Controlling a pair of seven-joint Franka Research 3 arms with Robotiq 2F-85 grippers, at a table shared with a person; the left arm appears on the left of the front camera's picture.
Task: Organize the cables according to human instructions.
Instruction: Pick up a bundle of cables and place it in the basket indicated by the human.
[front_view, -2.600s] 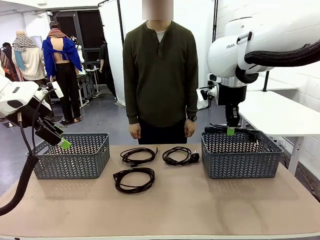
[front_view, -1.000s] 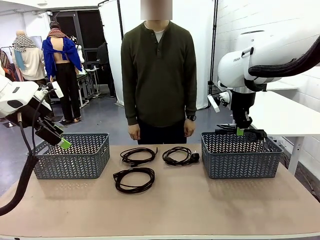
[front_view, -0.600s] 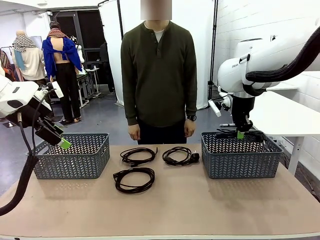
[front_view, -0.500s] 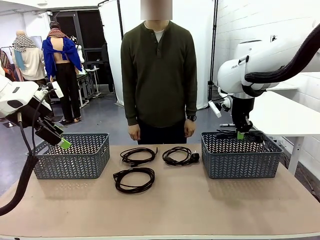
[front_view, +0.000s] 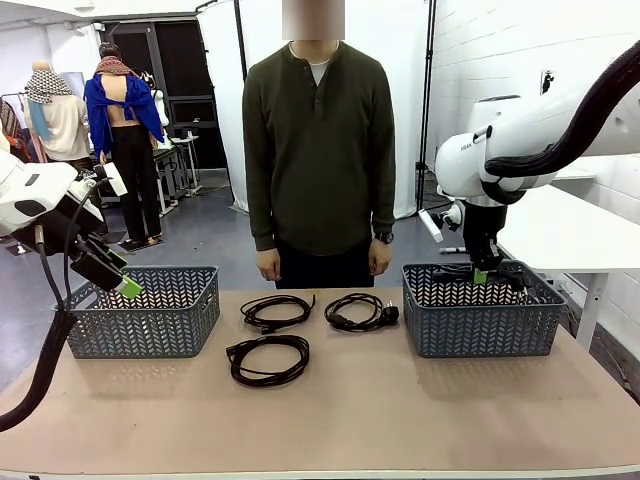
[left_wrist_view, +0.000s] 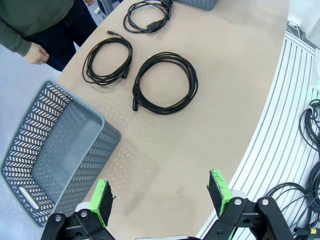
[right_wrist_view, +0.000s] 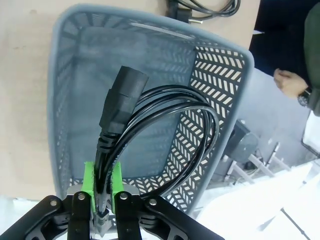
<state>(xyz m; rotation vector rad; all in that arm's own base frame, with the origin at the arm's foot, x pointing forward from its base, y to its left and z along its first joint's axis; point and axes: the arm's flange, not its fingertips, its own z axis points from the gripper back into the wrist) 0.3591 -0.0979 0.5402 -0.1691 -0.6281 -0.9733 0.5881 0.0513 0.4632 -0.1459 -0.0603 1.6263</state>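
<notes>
Three coiled black cables lie on the table between the baskets: one at the back left (front_view: 276, 311) (left_wrist_view: 107, 60), one at the back right (front_view: 358, 311) (left_wrist_view: 147, 16), one nearer the front (front_view: 267, 359) (left_wrist_view: 165, 82). My right gripper (front_view: 480, 275) (right_wrist_view: 102, 182) is shut on a fourth cable (right_wrist_view: 150, 125), hanging over the right grey basket (front_view: 482, 325) (right_wrist_view: 70, 75). My left gripper (front_view: 128, 288) (left_wrist_view: 162, 192) is open, held above the table in front of the left grey basket (front_view: 145, 312) (left_wrist_view: 47, 150). The human (front_view: 320, 150) stands at the far side with both hands down.
A white side table (front_view: 565, 230) stands to the right of the work table. Loose cables lie on the floor past the table's edge (left_wrist_view: 307, 165). Bare tabletop (front_view: 400, 410) spreads in front of the baskets.
My right arm has moved rightwards and lowered with the cable, from the right basket's front, a little left of the middle, to over its middle. The left arm and the three cables on the table have not moved.
</notes>
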